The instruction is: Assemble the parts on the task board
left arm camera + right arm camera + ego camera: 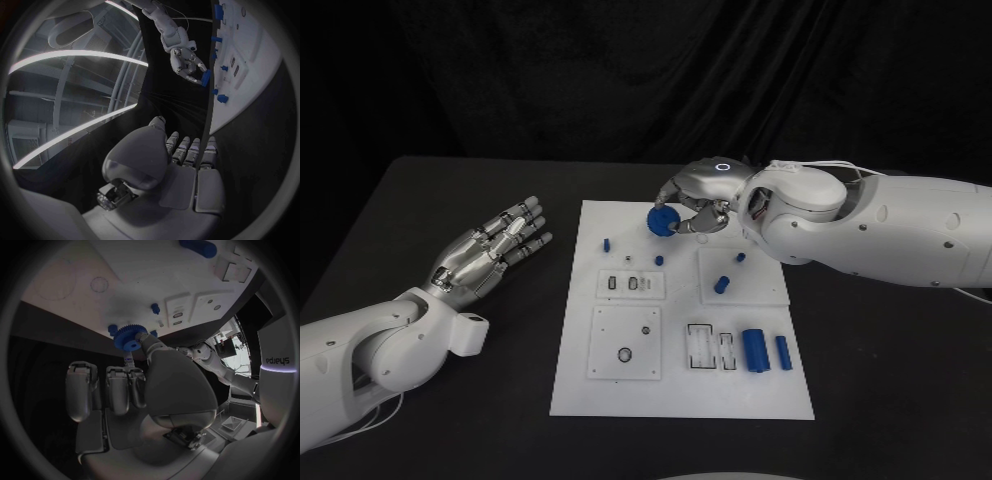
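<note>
The right hand [692, 205] pinches a blue gear [664, 218] above the task board's [682, 390] far edge; a loose pinch could drop it. The left hand [492, 250] hovers spread, empty

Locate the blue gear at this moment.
In the head view, the blue gear is pinched in the right hand above the far end of the task board, with a small blue peg on the board nearby.

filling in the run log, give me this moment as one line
right hand: holds blue gear above board far end | left hand: open, beside board | other parts: on board
</note>
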Controlling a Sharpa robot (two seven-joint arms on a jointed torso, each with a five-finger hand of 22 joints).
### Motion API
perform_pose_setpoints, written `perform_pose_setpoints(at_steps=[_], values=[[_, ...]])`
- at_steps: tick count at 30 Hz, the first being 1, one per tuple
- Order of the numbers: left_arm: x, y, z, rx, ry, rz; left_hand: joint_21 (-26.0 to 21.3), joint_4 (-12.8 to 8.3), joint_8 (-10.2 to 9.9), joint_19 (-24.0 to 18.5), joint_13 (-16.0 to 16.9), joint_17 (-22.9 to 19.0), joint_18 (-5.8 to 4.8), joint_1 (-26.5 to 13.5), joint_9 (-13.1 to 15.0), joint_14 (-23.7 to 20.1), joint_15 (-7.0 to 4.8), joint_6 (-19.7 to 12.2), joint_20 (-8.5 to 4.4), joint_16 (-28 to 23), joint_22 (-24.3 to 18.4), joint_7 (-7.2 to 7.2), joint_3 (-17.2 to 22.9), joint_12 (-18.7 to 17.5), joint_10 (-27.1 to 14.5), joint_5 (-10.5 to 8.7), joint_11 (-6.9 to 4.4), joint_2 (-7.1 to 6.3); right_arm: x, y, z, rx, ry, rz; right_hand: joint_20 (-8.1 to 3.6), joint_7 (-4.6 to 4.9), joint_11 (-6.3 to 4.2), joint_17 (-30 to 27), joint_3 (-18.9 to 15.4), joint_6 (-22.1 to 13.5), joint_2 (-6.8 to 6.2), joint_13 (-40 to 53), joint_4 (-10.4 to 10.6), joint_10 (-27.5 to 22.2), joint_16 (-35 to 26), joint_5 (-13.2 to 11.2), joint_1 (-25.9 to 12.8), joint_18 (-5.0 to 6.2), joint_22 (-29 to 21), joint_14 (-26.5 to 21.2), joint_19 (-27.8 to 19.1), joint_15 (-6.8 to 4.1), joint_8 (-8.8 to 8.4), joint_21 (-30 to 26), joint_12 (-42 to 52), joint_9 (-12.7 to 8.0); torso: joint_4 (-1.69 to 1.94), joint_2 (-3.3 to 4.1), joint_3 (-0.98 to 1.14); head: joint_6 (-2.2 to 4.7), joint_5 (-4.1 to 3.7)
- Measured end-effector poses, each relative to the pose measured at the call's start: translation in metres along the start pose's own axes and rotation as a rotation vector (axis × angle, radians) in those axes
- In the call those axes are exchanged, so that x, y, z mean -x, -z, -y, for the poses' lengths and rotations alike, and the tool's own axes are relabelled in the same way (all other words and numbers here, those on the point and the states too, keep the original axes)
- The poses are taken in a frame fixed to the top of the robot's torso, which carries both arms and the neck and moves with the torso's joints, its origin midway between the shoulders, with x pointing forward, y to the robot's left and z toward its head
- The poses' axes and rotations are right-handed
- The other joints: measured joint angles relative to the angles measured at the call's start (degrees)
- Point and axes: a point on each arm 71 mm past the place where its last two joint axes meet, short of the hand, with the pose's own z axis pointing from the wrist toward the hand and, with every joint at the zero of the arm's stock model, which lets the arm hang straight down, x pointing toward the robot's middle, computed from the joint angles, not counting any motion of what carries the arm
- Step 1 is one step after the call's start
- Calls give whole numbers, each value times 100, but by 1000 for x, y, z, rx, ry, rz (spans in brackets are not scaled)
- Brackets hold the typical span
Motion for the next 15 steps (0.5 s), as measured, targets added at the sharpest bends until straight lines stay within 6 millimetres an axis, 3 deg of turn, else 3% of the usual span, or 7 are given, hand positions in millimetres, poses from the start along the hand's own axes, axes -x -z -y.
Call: perform_pose_setpoints(at_steps=[8, 12, 15], values=[[-2, -1, -1, 0, 3, -5, 0, 0, 0, 22, 0, -1, 0, 0, -1, 0, 0, 0, 22, 0, 0, 0, 0, 0, 0, 0, 0, 0, -12, -17, -6, 19, 6, -34, 0, 27, 0, 0, 12, -46, -1, -1, 12, 0, -1, -1, 0, 0, 0, 0, 0, 0, 68, 0, 0, 0, 14, 10, 4, 11, -18], [-2, -1, -1, 0, 4, -6, 0, 0, 0, 22, 0, -1, 0, 0, -1, 0, 0, 0, 22, 0, 0, 0, 0, 0, 0, 0, 0, 0, -16, -21, -6, 17, 9, -52, 0, 61, 0, 0, 58, -103, -32, -1, -5, 0, -1, -6, -31, 0, 0, 0, 0, 0, 271, 0, 0, 0, -4, 13, 12, 11, 3], [-2, -1, -1, 0, 4, -7, 0, 0, 0, 22, 0, -1, 0, 0, -1, 0, 0, 0, 22, 0, 0, 0, 0, 0, 0, 0, 0, 0, -16, -23, -5, 15, 11, -55, 0, 63, 0, 0, 66, -107, -54, -1, 4, 0, -1, -6, -53, 0, 0, 0, 0, 0, 282, 0, 0, 0, -5, 13, 15, -1, 8]])
